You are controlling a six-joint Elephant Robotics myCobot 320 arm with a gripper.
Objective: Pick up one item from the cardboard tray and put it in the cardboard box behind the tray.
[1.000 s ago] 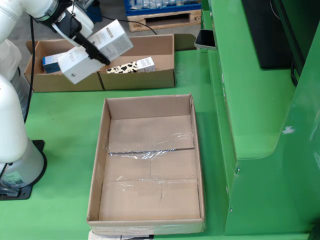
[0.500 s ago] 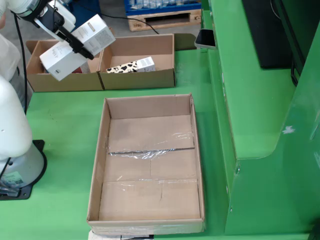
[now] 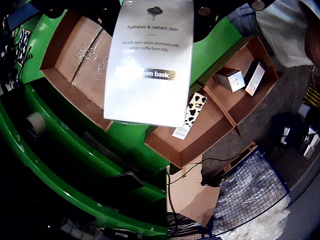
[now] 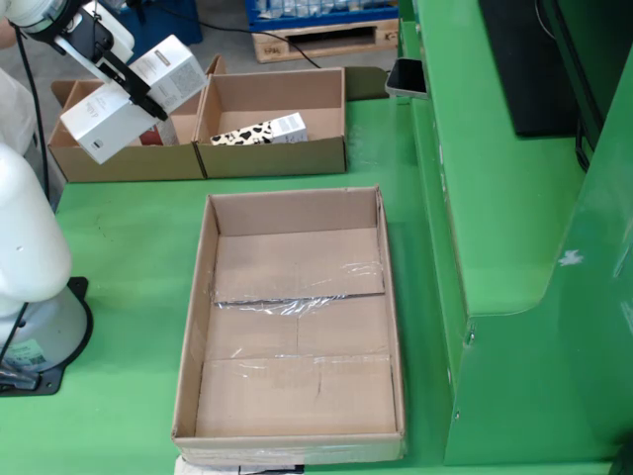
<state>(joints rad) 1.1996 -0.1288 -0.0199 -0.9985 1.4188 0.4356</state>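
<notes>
In the fixed view my gripper [image 4: 131, 83] hangs above the left compartment of the cardboard box [image 4: 272, 158] behind the tray, shut on a tilted white carton [image 4: 124, 102]. The wrist view is filled by that white carton [image 3: 150, 65], printed "hydrates & radiant skin". The big cardboard tray [image 4: 194, 327] in the middle of the table holds nothing but tape and flaps. A cow-patterned packet [image 4: 259, 130] lies in the box's right compartment. From the wrist, that cow-patterned packet [image 3: 196, 107] lies near the divider, with two small cartons [image 3: 231, 79] in the other compartment.
The arm's white base [image 4: 35, 307] stands at the left of the fixed view. A tall green machine housing [image 4: 514, 218] walls off the right side. A dark tray [image 4: 406, 75] and a wooden pallet [image 4: 326, 40] lie behind. A person [image 3: 285, 25] stands beside the box.
My gripper has carried the white carton leftward, from over the box's divider to above its left compartment. The tray and the cow-patterned packet have not moved.
</notes>
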